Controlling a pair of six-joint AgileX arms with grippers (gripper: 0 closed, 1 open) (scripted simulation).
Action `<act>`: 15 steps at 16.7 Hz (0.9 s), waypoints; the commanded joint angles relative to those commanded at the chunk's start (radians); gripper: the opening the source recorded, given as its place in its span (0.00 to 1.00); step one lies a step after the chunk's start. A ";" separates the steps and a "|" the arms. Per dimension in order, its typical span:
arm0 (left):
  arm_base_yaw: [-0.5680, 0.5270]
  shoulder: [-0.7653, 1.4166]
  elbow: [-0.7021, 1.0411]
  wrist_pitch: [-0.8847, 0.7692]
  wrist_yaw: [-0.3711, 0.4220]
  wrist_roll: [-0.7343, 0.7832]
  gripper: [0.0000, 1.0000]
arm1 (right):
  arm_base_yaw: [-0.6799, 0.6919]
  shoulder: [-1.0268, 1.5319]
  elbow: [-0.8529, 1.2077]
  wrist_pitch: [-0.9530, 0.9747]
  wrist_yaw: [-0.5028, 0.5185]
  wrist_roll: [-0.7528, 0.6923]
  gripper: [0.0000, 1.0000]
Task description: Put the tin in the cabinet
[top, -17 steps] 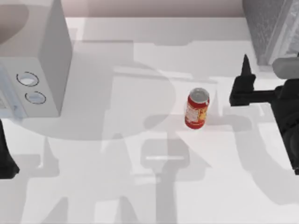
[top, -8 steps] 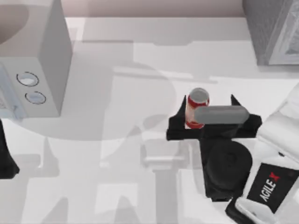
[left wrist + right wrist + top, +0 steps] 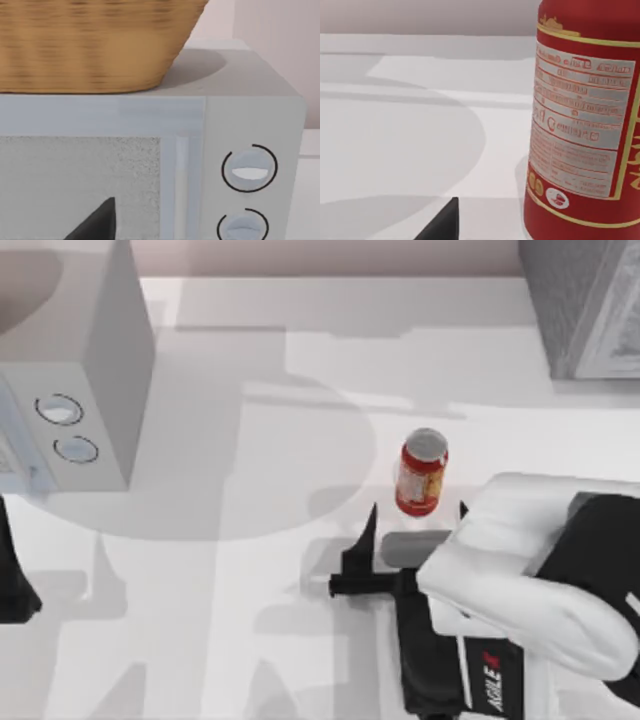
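Starting at the left of the top view, my left arm sits parked at the surface's (image 3: 250,640) left edge, its dark end effector (image 3: 15,585) low beside a pale grey box (image 3: 90,370) with two round dials (image 3: 60,410). Whether that end effector is apart or together, I cannot tell. In the left wrist view one dark fingertip (image 3: 97,222) points at the front of this box (image 3: 250,125), and a woven basket (image 3: 95,45) rests on its top.

Near the middle of the white surface, somewhat right of centre, the tin (image 3: 421,473) stands upright: red body, yellow-and-white label, silver top. Just on the near side of it, my right end effector (image 3: 412,535) hangs with its dark fingers spread apart, one fingertip (image 3: 368,525) off to the tin's left and the other partly hidden by the white arm. The tin lies just beyond the fingertips, not between them, and nothing touches it. In the right wrist view the tin (image 3: 587,125) looms close, standing on the surface (image 3: 410,130), with one dark fingertip (image 3: 442,225) well to its side.

At the far right corner stands the cabinet (image 3: 585,305), dark grey and speckled with a paler framed front, well apart from the tin.
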 joint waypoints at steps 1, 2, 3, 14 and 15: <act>0.000 0.000 0.000 0.000 0.000 0.000 1.00 | 0.000 0.000 0.000 0.000 0.000 0.000 1.00; 0.000 0.000 0.000 0.000 0.000 0.000 1.00 | 0.000 0.000 0.000 0.000 0.000 0.000 1.00; 0.000 0.000 0.000 0.000 0.000 0.000 1.00 | 0.000 0.000 0.000 0.000 0.000 0.000 1.00; 0.000 0.000 0.000 0.000 0.000 0.000 1.00 | -0.109 0.021 0.140 -0.117 -0.108 -0.002 1.00; 0.000 0.000 0.000 0.000 0.000 0.000 1.00 | -0.120 0.018 0.149 -0.128 -0.120 -0.002 1.00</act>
